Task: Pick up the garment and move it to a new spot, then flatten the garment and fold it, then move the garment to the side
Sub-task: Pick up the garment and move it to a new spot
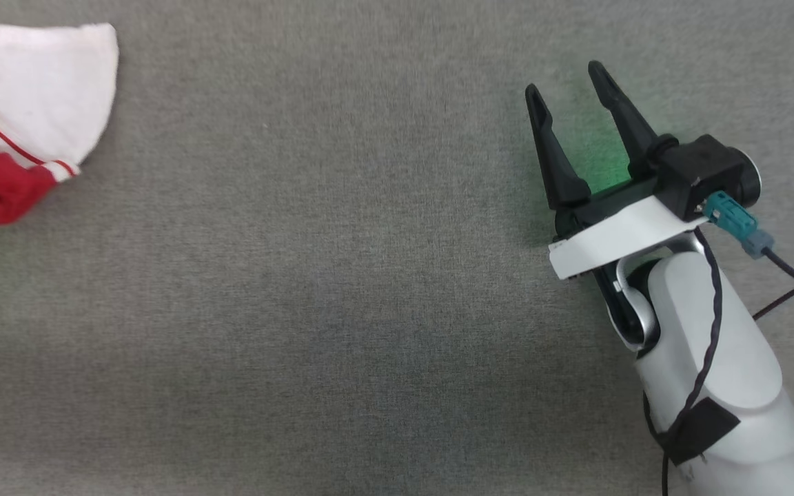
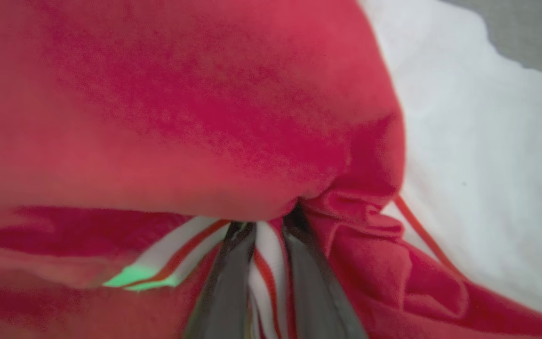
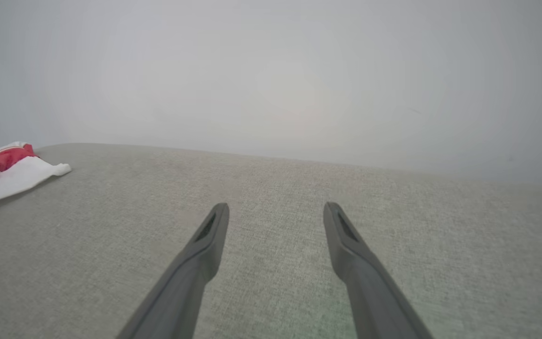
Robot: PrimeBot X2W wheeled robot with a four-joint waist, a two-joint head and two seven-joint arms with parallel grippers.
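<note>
The left pincer (image 2: 270, 225) is pinching the shirt (image 1: 21, 117) — its two fingers stand close together with a fold of the white-red striped trim (image 2: 264, 256) caught between them, and red cloth bunches over the tips. To the right of those fingers a white sleeve (image 2: 478, 141) spreads out on the grey bench (image 1: 342, 289). The right pincer (image 1: 564, 78) is spread and holds nothing. It hangs over the bench, and the shirt lies well apart from it, far off to its left.

The shirt looks light, soft and limp, so I judge it will sag and drape from whatever point holds it. The trim is likely a thicker, stitched edge — a sound place to grip. For flattening, one hold would only drag a bunch. The right pincer would do best to take a second edge point, at hem or shoulder, well apart from the left's, so the cloth can be drawn taut between them.
</note>
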